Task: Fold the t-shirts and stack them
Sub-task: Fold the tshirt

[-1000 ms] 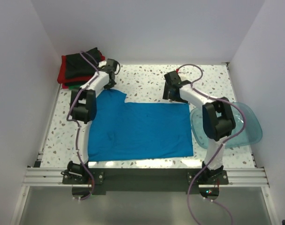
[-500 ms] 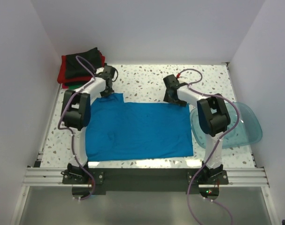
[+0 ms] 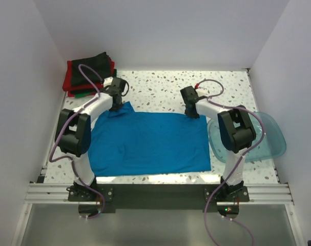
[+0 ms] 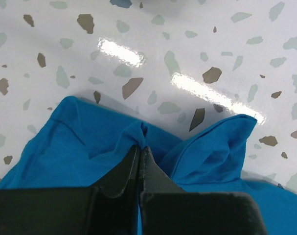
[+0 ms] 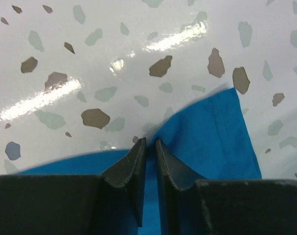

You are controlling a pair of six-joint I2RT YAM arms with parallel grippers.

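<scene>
Overhead: a bright blue cloth t-shirt [image 3: 150,141] lies spread flat on the speckled white table [image 3: 160,87], with folded dark and red shirts [image 3: 88,72] at the far-left corner. Left wrist: the left gripper [image 4: 140,148], fingers pressed together, pinches a bunched far corner. Right wrist: the right gripper [image 5: 149,144], nearly closed, nips the other far corner. Likely straightening before the first fold; next, release both corners at the far edge.

Bright, even light from above. White glare streaks on terrazzo table [image 4: 226,44] in both wrist views. Soft shadow along blue t-shirt [image 4: 79,132] edge. Top view sharp.
</scene>
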